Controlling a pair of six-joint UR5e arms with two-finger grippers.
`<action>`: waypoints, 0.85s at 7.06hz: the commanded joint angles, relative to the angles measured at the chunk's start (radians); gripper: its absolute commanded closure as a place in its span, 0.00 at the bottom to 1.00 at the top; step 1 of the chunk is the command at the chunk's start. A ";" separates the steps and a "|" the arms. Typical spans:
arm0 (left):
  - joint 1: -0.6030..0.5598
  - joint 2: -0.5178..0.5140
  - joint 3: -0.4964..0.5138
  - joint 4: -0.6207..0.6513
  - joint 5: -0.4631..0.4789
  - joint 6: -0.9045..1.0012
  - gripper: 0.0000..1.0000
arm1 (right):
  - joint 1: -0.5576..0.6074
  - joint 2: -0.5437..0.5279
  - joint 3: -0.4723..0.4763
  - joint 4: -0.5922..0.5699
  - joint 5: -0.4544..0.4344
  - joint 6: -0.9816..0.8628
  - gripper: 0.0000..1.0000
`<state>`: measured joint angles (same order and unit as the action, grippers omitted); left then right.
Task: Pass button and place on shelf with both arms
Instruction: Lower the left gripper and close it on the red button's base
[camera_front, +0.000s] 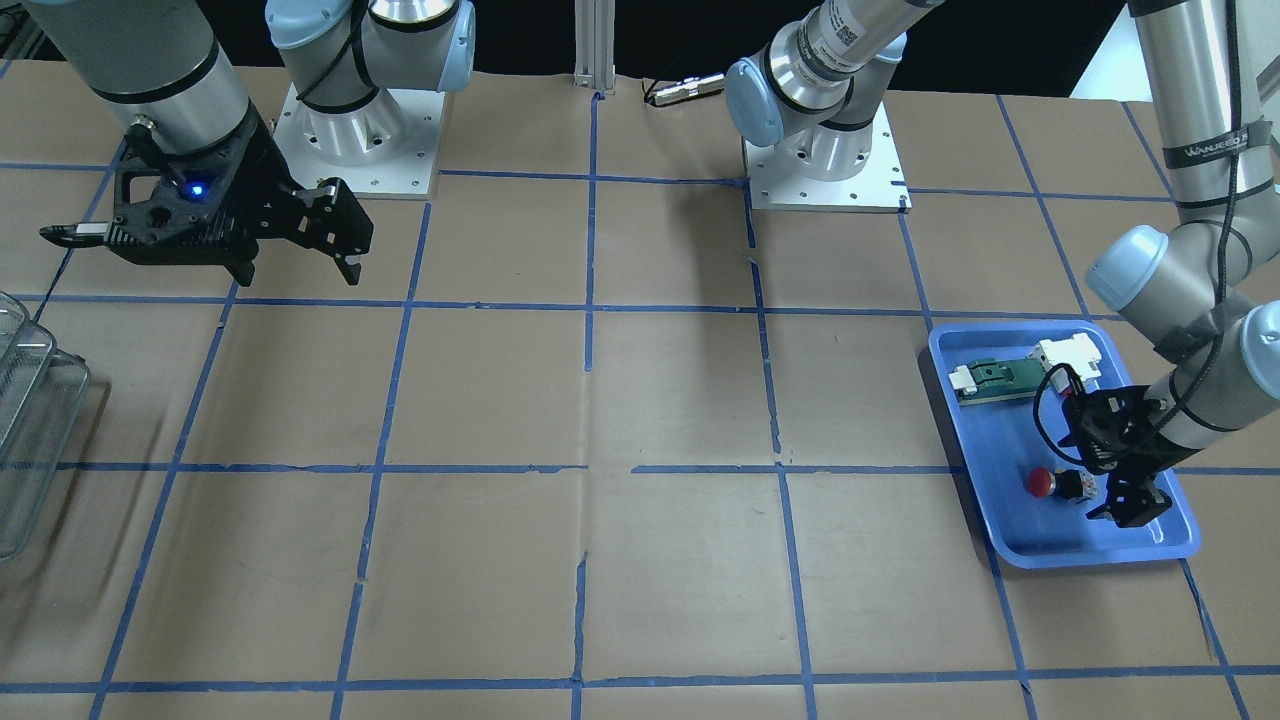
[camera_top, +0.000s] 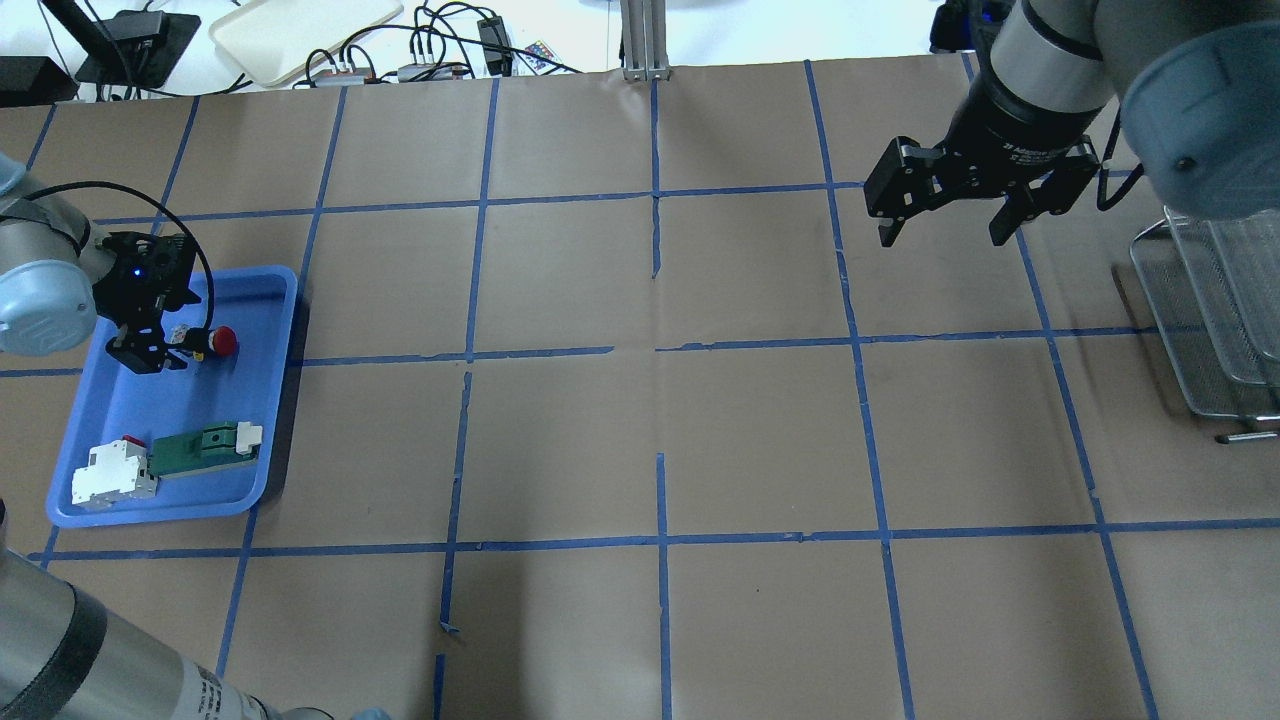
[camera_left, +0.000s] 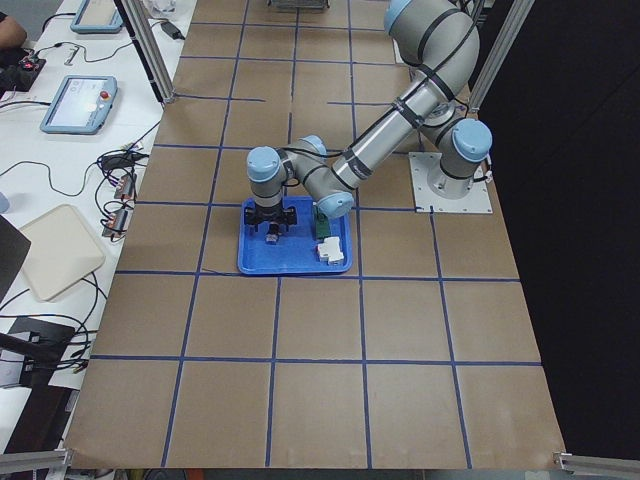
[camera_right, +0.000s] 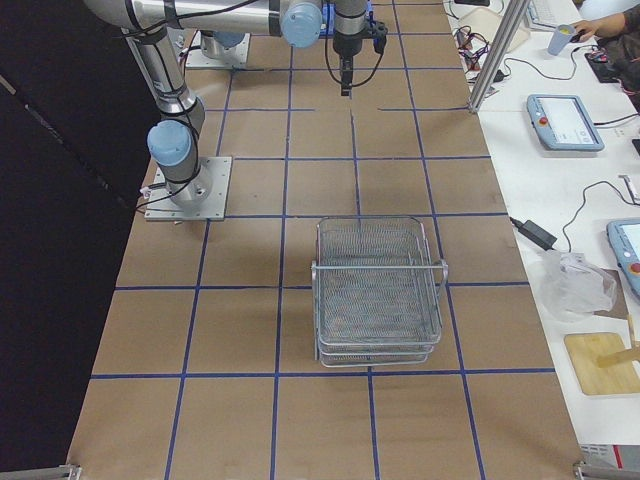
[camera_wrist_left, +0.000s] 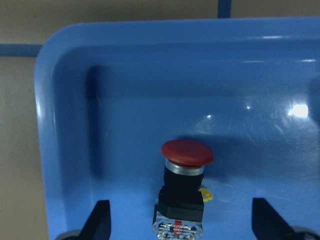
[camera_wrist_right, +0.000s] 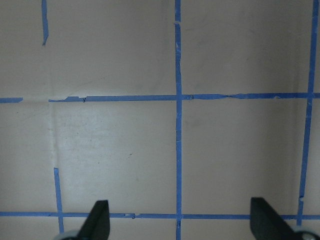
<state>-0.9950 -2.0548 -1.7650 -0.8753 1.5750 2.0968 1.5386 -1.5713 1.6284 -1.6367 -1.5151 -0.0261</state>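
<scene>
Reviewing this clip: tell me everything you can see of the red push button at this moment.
The button has a round, matte red mushroom cap over a silvery ring, a short black body and a pale terminal end with a red mark. It lies on its side on the floor of the blue tray, cap pointing away from the left gripper. The gripper's open fingers stand on either side of the terminal end without touching it; only the tray touches the button.

You see a red-capped black button (camera_top: 215, 342) in the blue tray (camera_top: 130, 420) at nine o'clock; the brown table (camera_top: 760, 430) is gridded with blue tape (camera_top: 760, 538).
</scene>
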 joint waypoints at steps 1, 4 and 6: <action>0.009 -0.022 0.002 0.001 0.000 0.002 0.04 | 0.000 0.000 0.001 0.000 0.001 0.000 0.00; 0.013 -0.030 0.001 0.002 0.003 0.005 0.51 | -0.002 0.000 0.001 0.001 -0.001 -0.008 0.00; 0.015 -0.028 0.004 0.018 0.008 0.008 0.99 | -0.002 0.000 0.001 0.001 -0.001 -0.006 0.00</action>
<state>-0.9814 -2.0835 -1.7616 -0.8692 1.5809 2.1034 1.5372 -1.5707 1.6283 -1.6362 -1.5149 -0.0324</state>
